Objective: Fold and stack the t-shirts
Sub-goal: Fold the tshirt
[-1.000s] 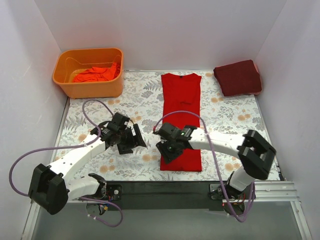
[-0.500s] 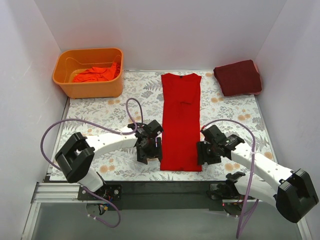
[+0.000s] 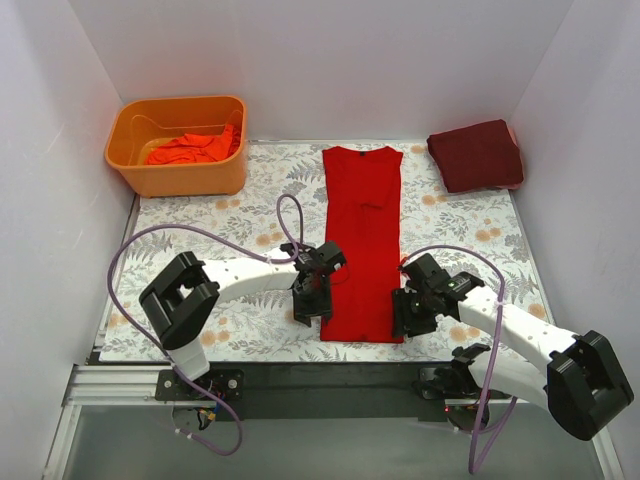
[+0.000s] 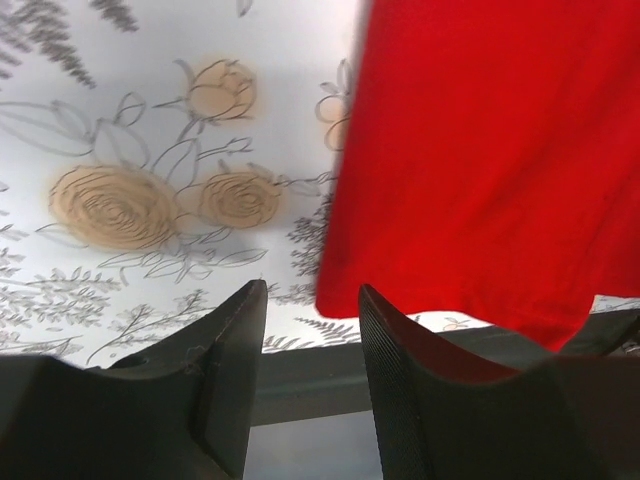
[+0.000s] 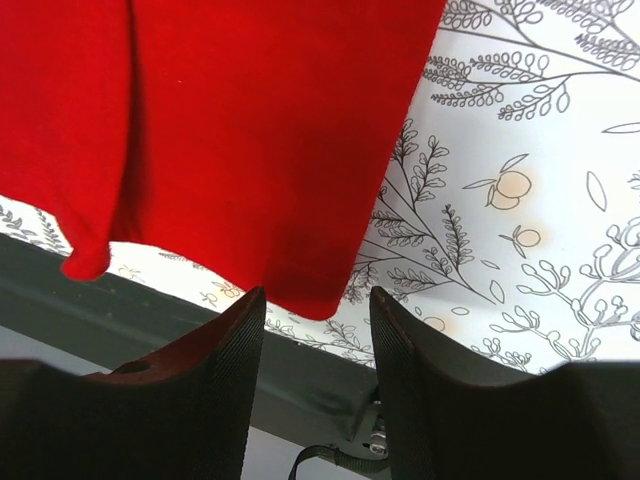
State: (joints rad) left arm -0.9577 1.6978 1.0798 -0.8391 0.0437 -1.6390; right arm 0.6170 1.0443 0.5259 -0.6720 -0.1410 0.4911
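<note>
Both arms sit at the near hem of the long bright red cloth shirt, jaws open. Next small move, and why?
Probably lower both and close on the hem corners. The left gripper and right gripper are open, and each has a near corner of the bright red cloth t-shirt lined up between its fingers. Nothing is gripped yet. The shirt lies flat as a long strip on the floral table.

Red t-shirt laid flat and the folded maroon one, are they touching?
Apart. The top view shows a strip of flowered tablecloth between the bright red t-shirt and the maroon t-shirt.
</note>
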